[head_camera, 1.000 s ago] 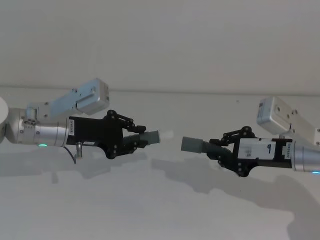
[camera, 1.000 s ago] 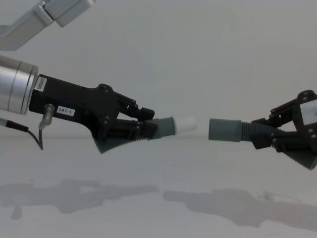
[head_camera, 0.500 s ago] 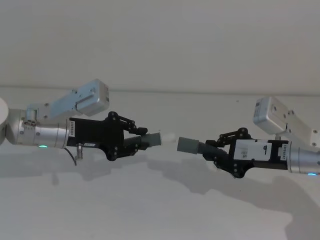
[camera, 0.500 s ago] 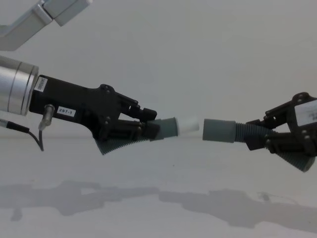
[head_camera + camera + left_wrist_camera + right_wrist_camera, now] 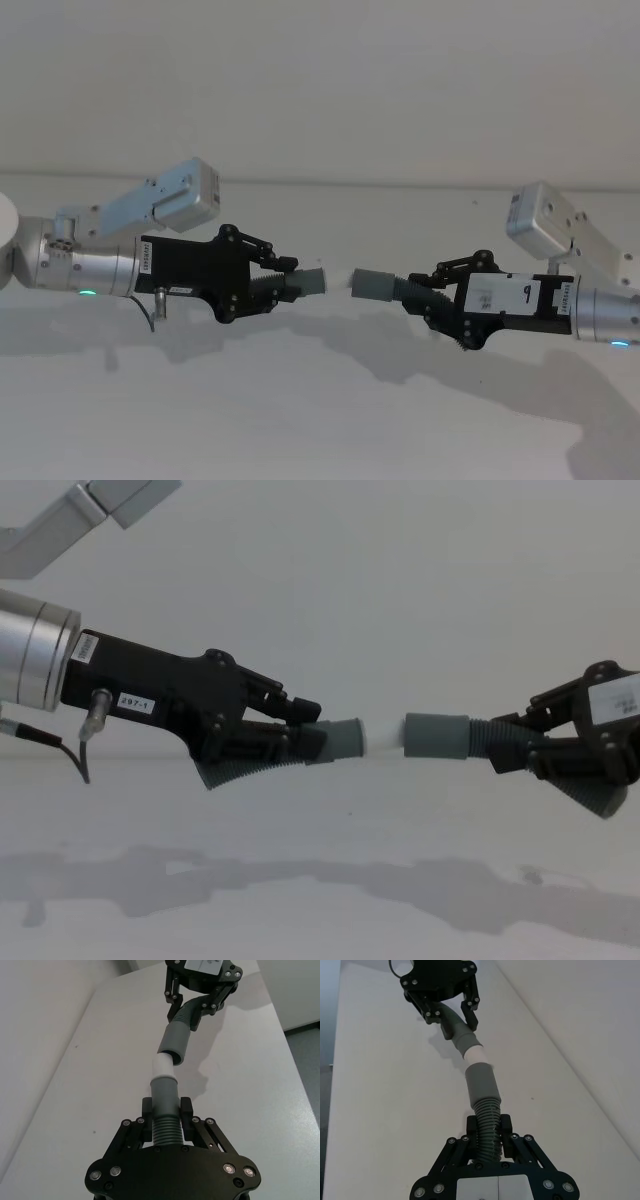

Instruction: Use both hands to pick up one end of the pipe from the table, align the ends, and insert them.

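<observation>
Both pipe pieces hang in the air above the white table (image 5: 300,420). My left gripper (image 5: 280,283) is shut on the ribbed part of the piece with the narrow white-rimmed end (image 5: 383,737). On the right, my right gripper (image 5: 425,291) is shut on the ribs of the other piece, whose wider grey sleeve (image 5: 437,736) points left. The white rim (image 5: 163,1066) meets the sleeve's mouth (image 5: 175,1042), nearly in line; how deep it sits I cannot tell. The right wrist view shows the sleeve (image 5: 482,1082) against the white rim (image 5: 476,1053).
The table's far edge (image 5: 400,184) runs along a pale wall behind both arms. The table's near edge drops off to a darker floor. Shadows of both arms lie on the surface below (image 5: 330,880).
My right gripper has moved left with its piece, and the gap between the two ends has closed from a few centimetres to contact. The left gripper has shifted only slightly.
</observation>
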Robot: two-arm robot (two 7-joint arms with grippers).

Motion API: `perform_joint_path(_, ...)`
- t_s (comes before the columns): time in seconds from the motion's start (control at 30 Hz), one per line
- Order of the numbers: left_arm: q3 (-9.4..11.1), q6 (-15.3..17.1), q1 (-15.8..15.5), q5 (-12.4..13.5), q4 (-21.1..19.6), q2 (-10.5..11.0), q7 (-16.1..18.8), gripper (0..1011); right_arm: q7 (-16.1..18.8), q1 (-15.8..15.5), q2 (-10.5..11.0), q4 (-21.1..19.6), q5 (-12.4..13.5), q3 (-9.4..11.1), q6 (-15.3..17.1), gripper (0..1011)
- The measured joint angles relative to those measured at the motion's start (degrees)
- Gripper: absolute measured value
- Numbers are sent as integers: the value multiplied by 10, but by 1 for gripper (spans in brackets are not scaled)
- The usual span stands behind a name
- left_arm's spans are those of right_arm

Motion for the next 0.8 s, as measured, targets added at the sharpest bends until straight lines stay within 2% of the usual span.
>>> perform_joint_path(0.8, 9, -4, 0, -18, -7, 0, -4, 320, -8, 10, -3, 9, 9, -11, 0, 275)
